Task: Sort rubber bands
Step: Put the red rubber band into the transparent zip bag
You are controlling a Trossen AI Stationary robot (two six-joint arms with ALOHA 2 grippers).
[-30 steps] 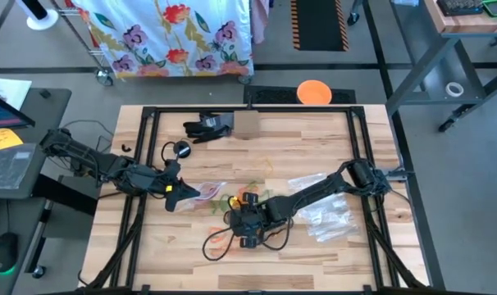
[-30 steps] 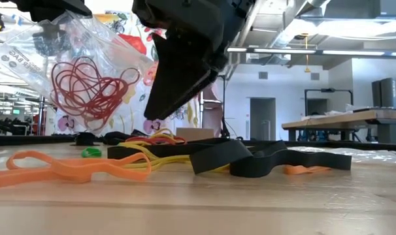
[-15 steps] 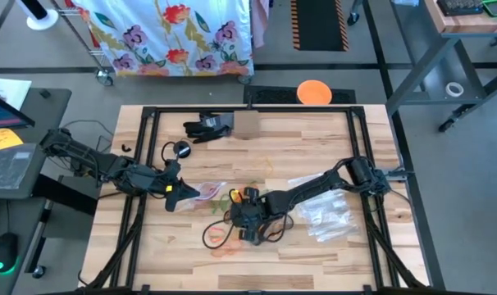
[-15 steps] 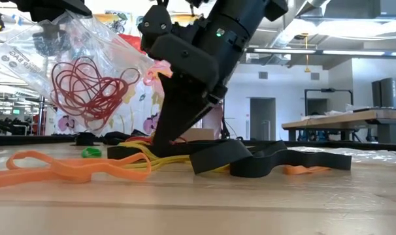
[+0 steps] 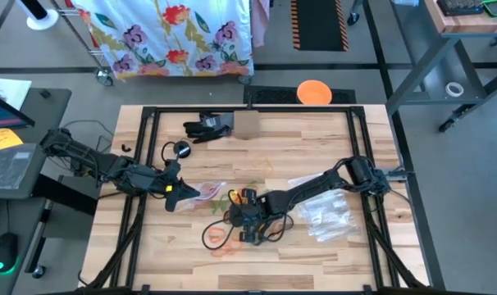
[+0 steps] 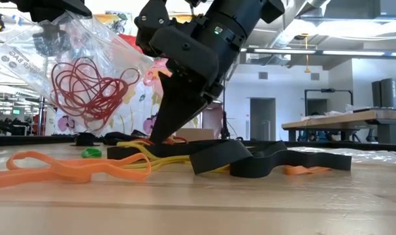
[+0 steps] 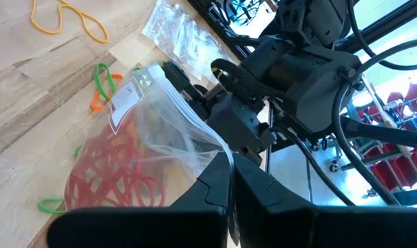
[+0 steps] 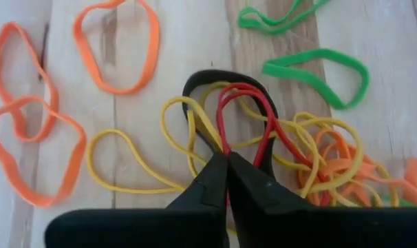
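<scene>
Right tool (image 8: 226,162) pinching red band (image 8: 246,114) at tangled pile on worktop (image 8: 181,41); left tool (image 7: 229,180) gripping bag (image 7: 150,148), fingers closed.

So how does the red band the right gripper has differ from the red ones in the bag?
The red band is single, on the table's tangled pile, pinched by the right gripper. The bagged red bands are many, bundled inside the clear bag that the left gripper holds aloft. Both are thin red loops.

Dark end effector (image 6: 160,134) tip down in yellow bands (image 6: 160,160), clear bag (image 6: 67,65) of red bands (image 6: 87,85) hanging, orange band (image 6: 61,168) on table (image 6: 204,209)
</scene>
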